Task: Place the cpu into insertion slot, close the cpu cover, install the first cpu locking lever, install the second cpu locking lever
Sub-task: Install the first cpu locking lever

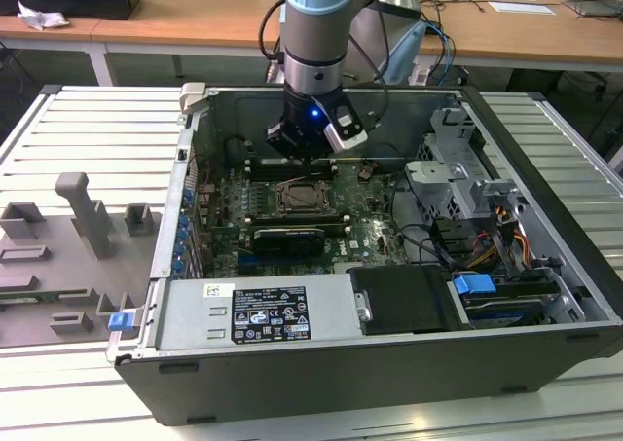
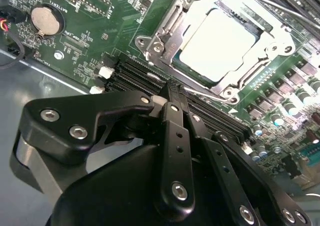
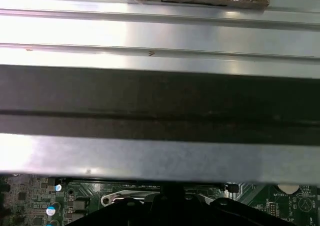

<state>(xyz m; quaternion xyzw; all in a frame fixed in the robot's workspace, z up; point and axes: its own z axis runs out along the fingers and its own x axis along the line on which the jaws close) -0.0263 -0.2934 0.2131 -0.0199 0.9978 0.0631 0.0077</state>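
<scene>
In the second wrist view the cpu [image 2: 220,41] lies flat in the insertion slot [image 2: 150,45], its pale metal top glaring under the light. The cpu cover [image 2: 167,34] is down around it as a silver frame. My gripper [image 2: 170,89] has its black fingers [image 2: 175,131] pressed together, shut, with the tips at the socket's near corner. A thin wire locking lever [image 2: 200,93] runs out from right beside the tips; I cannot tell if they touch it. In the exterior view the gripper [image 1: 304,165] hangs just above the insertion slot [image 1: 300,198] inside the open computer case.
Black memory slots [image 2: 135,74] run beside the socket, with a coin battery [image 2: 46,20] further off. A long black graphics card [image 1: 287,237], a power supply [image 1: 258,314] and a drive cage [image 1: 458,168] with cables crowd the case. Grey fixtures [image 1: 78,227] stand at the exterior view's left.
</scene>
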